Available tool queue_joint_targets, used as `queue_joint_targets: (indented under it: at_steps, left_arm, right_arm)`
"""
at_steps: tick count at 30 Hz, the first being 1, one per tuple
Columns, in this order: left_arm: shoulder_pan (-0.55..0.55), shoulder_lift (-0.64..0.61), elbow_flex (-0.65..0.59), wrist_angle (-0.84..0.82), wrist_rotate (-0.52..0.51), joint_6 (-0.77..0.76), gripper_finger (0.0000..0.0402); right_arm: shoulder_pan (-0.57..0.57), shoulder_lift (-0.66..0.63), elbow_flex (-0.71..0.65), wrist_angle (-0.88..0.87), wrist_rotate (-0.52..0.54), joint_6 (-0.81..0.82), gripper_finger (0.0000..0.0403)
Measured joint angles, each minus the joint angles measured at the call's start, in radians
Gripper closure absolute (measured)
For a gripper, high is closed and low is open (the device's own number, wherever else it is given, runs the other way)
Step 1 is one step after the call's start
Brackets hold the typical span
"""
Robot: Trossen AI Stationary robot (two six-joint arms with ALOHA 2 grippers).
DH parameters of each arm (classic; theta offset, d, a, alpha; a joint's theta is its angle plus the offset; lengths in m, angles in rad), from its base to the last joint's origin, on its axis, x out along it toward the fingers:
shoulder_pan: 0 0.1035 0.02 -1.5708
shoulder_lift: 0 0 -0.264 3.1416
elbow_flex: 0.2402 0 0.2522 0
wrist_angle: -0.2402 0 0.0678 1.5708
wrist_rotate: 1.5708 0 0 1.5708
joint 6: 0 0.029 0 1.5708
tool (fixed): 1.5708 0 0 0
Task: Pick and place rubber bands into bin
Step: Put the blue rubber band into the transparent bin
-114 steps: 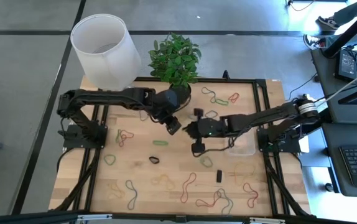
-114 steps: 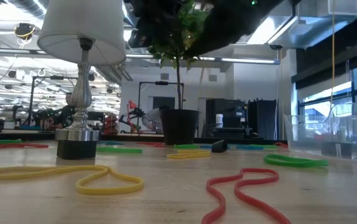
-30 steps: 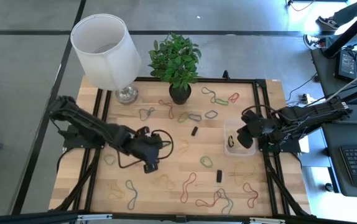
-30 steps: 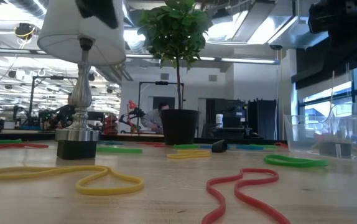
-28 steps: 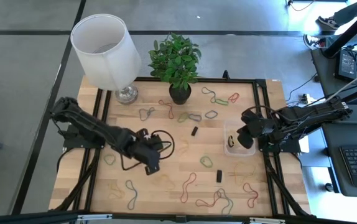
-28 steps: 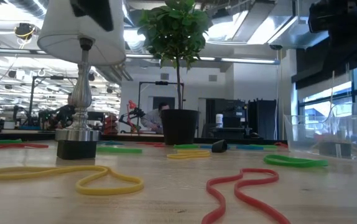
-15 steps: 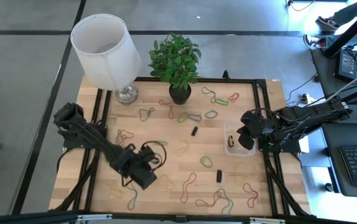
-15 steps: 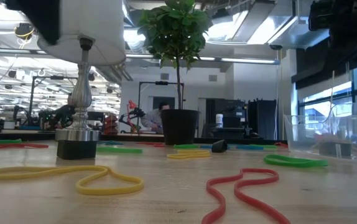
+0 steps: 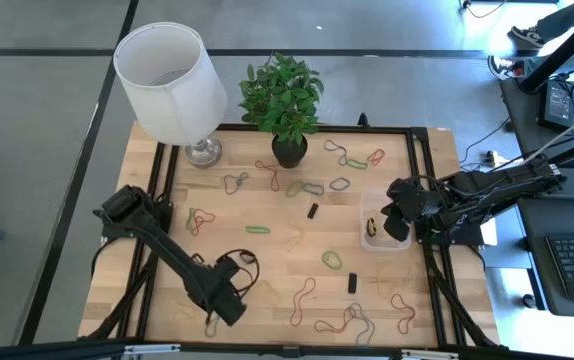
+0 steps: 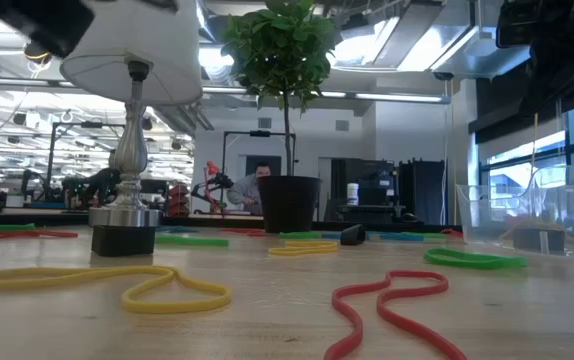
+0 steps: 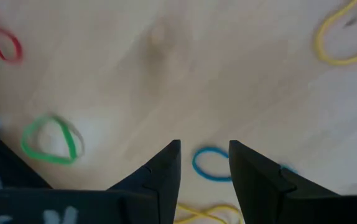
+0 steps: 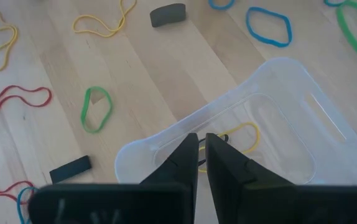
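Note:
Rubber bands in red, green, yellow and blue lie scattered flat over the wooden table. My left gripper hangs open near the table's near left corner and points down. In the left wrist view its fingers stand over a small blue rubber band without touching it. A green band lies beside it. My right gripper is shut, holds nothing and hovers over the clear bin at the right. One yellow band lies in the bin.
A white lamp and a potted plant stand along the far edge. Small black blocks lie among the bands. A yellow band and a red band lie near the low camera.
My left gripper has swung from the table's middle toward the near edge, come down and turned until it points down at the table. My right gripper has moved from near the table's middle to over the bin.

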Motion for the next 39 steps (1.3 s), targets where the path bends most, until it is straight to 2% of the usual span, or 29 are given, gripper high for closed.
queue_joint_targets:
  at_steps: [7,13,25,28,33,39]
  left_arm:
    - [-0.049,-0.021,-0.097,0.156,0.029,-0.115,0.0272]
    - [-0.085,-0.023,-0.137,0.168,0.069,-0.167,0.0272]
    - [-0.089,-0.035,-0.300,0.396,0.119,-0.202,0.0276]
    - [-0.088,-0.035,-0.306,0.404,0.121,-0.195,0.0302]
    - [-0.075,-0.035,-0.308,0.392,0.129,-0.180,0.0387]
    - [-0.052,-0.053,-0.278,0.339,0.125,-0.173,0.0399]
  right_arm:
    - [0.000,0.000,0.000,0.010,0.000,-0.007,0.0368]
    - [0.000,0.000,0.000,0.020,0.000,-0.027,0.0368]
    - [0.000,0.000,0.000,0.036,0.000,-0.026,0.0368]
    - [0.000,0.000,0.000,0.047,0.000,-0.026,0.0368]
    - [0.000,0.000,0.000,0.061,0.000,-0.026,0.0368]
    - [0.000,0.003,0.000,0.100,0.048,-0.028,0.0368]
